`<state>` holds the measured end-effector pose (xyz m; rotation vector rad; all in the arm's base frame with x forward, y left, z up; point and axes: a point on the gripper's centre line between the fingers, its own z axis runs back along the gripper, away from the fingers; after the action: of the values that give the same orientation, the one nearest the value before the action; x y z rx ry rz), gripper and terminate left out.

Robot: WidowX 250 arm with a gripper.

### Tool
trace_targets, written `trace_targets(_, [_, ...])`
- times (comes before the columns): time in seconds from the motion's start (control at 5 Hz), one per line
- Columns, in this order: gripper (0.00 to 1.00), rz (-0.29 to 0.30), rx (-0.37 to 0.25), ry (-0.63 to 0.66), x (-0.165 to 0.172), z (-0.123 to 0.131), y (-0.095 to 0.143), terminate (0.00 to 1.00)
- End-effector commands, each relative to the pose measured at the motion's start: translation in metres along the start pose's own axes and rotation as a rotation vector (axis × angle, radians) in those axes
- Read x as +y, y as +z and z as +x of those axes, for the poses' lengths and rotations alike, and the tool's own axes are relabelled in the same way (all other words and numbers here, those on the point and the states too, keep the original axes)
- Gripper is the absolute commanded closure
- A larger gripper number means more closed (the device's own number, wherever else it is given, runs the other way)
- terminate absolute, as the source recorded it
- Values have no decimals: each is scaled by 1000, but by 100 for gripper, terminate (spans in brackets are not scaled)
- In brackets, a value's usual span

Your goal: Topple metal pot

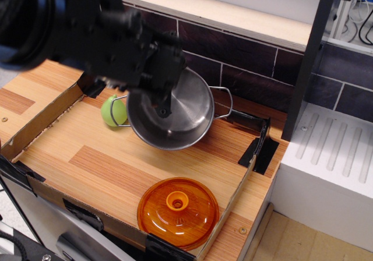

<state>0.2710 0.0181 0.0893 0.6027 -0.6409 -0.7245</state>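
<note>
Already tipped: metal pot [175,112] is held tilted over mid-tabletop [105,156], mouth facing near. Shiny steel, stiff, slick, probably rolls; thin wire loop handles or rim give best hold. My hand [160,101] holds its rim. Green pear-shaped toy [111,110] left, orange domed lid [178,211] near.

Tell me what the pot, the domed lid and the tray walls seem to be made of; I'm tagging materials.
The metal pot looks like polished stainless steel: mirror-like grey inside, thin wire loop handles. The orange lid seems translucent plastic or perhaps tinted glass, since it glows and lets light through. The tray walls look like plain brown cardboard, matte, joined with black tape at the corners.
</note>
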Motion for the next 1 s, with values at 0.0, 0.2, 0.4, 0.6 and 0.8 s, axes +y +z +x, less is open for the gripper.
trace_targets(0.0, [100, 5, 13, 22, -10, 9, -4, 0])
trace_targets(0.2, [100, -11, 22, -12, -22, 3, -2, 0])
trace_targets(0.4, [100, -23, 26, -20, -27, -6, 4, 0])
trace_targets(0.6, [100, -21, 36, -38, -33, -15, 9, 0])
trace_targets(0.8, [0, -64, 118, 15, -32, -21, 13, 0])
